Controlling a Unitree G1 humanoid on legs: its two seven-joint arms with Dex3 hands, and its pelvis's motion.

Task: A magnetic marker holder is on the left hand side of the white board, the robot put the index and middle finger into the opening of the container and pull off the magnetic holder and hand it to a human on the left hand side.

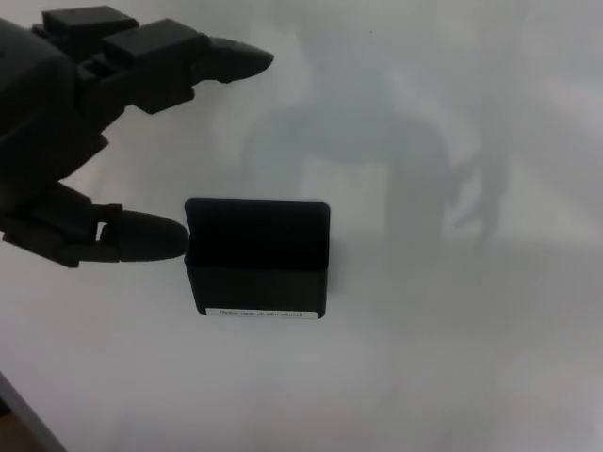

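Black left robot hand (71, 141) fingers spread apart; thumb tip beside marker holder (257, 259) on whiteboard (452, 358).

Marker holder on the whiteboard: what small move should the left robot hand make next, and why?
Probably lower the two upper fingers into the top opening of the marker holder. The left robot hand is open beside it, thumb tip at its left edge, those fingers above it, and the holder sits flat on the whiteboard, ungripped.

One marker holder (257, 259), one whiteboard (452, 358), one robot hand (85, 132).
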